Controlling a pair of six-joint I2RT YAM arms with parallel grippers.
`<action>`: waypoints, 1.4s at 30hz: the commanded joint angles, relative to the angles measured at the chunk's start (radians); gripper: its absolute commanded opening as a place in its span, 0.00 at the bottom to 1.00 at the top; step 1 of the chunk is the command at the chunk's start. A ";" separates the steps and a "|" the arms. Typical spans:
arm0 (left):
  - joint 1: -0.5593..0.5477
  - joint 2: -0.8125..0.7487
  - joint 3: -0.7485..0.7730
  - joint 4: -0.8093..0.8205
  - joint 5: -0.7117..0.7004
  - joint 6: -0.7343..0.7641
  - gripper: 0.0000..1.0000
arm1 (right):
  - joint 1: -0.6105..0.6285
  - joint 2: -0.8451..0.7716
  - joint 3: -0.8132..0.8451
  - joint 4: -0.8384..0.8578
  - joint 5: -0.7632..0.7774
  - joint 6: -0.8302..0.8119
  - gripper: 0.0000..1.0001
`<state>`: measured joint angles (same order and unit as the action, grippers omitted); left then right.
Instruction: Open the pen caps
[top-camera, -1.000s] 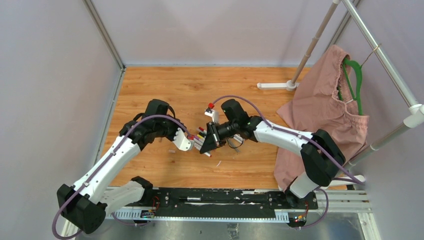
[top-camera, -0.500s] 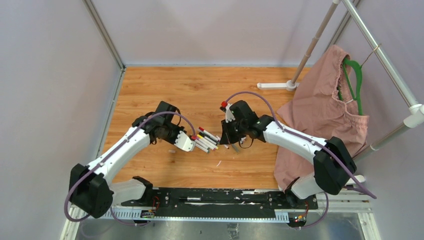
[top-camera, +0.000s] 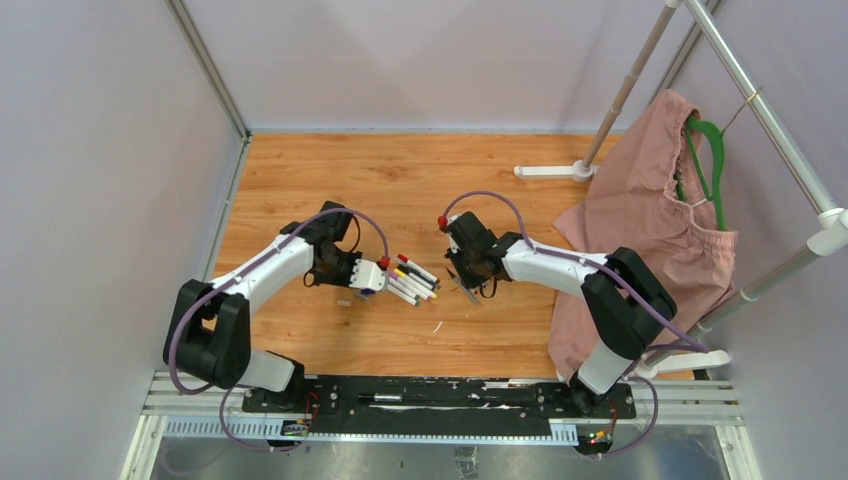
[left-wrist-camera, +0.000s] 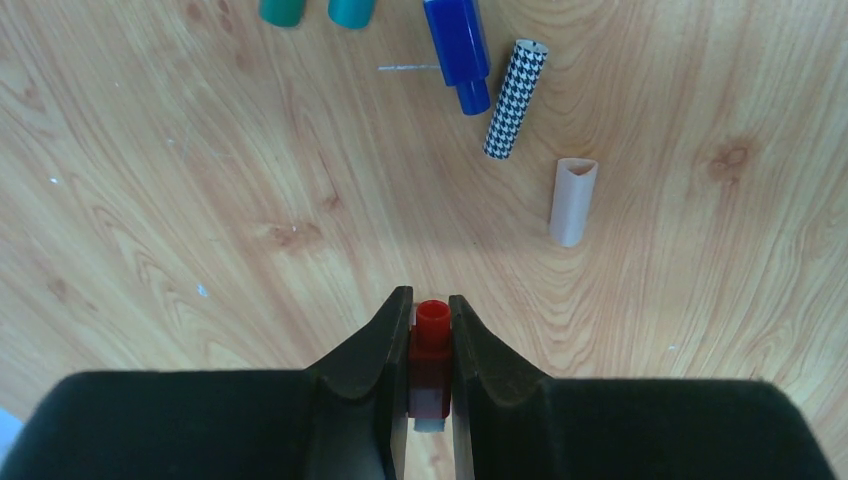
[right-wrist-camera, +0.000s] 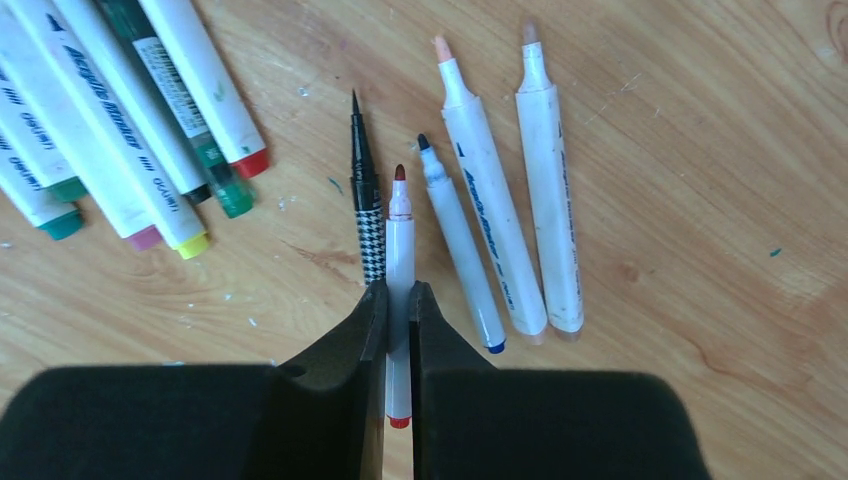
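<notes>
Now my left end effector (left-wrist-camera: 430, 303) pinches the small red plastic cap (left-wrist-camera: 431, 345), off its pen. My right end effector (right-wrist-camera: 398, 292) is closed on the thin white red-tipped marker (right-wrist-camera: 400, 235) on the wooden desk (right-wrist-camera: 700, 200). Next I should drop both and fetch another capped white pen (right-wrist-camera: 120, 130).

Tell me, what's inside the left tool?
A red pen cap sits clamped between the left tool's fingers, above the wooden table. Its back end shows between them.
</notes>
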<state>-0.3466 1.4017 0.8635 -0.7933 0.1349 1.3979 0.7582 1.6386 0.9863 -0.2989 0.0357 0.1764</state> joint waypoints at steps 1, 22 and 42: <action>0.012 0.020 -0.028 0.047 0.038 -0.028 0.05 | -0.007 0.024 0.022 0.011 0.060 -0.049 0.11; 0.031 0.080 -0.055 0.079 0.041 -0.046 0.28 | -0.008 -0.103 0.035 -0.025 0.034 -0.035 0.33; 0.129 0.000 0.272 -0.109 0.079 -0.218 0.50 | 0.058 0.152 0.261 0.011 -0.106 -0.069 0.41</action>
<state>-0.2501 1.4452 1.0477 -0.8566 0.2016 1.2915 0.7925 1.7317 1.1912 -0.2932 -0.0383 0.1291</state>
